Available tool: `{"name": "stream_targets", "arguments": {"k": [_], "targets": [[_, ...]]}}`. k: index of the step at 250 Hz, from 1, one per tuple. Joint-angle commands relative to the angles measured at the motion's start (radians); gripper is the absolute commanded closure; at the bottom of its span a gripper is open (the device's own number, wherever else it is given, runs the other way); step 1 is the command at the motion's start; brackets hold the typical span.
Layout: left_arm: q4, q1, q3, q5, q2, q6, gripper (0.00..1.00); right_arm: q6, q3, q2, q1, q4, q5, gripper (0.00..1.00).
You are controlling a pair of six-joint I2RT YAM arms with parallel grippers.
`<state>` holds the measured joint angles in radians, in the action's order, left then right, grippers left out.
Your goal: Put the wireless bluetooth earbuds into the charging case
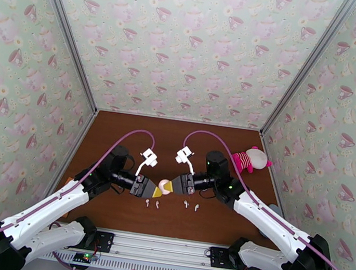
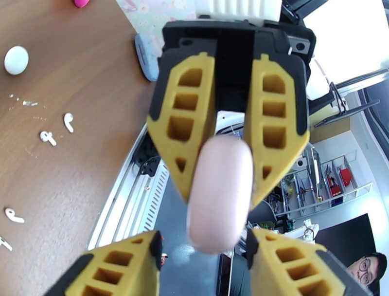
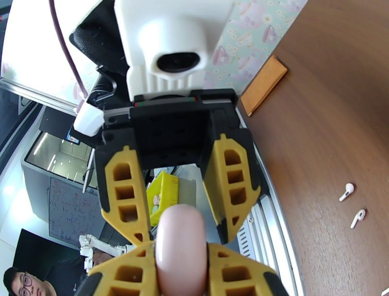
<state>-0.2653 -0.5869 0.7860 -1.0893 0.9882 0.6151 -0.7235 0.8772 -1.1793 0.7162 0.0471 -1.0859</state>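
The pink case [image 1: 163, 186] is held above the bench [image 1: 124, 147], pinched across its broad faces by the right jaws. The left jaws stand spread either side of it, not yet pressing. It looks light, hard and glossy, so likely to slip. Four earbuds [image 1: 146, 201] lie in two pairs on the bench just below; they look tiny and light, best nipped at the stem. There is one pink case.

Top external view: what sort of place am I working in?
Probably a robot test booth inside a lab: a brown table walled by teacup-patterned panels, and the left wrist view shows storage shelves and an onlooker in glasses beyond it.
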Motion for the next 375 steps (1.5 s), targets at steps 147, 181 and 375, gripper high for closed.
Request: {"name": "stream_targets", "arguments": {"k": [147,181,375], "targets": [[0.235,-0.005,-0.048,-0.050,-0.030,0.152,1.00,0.008,0.008,-0.011,0.035,-0.033,-0.019,1.00],[0.256,-0.006,-0.050,-0.050,-0.031,0.161,1.00,0.035,0.018,-0.007,0.035,0.013,-0.002,0.61],[0.193,-0.008,-0.181,0.142,-0.225,-0.062,1.00,0.238,0.105,0.101,0.031,0.307,0.159,0.18]]}}
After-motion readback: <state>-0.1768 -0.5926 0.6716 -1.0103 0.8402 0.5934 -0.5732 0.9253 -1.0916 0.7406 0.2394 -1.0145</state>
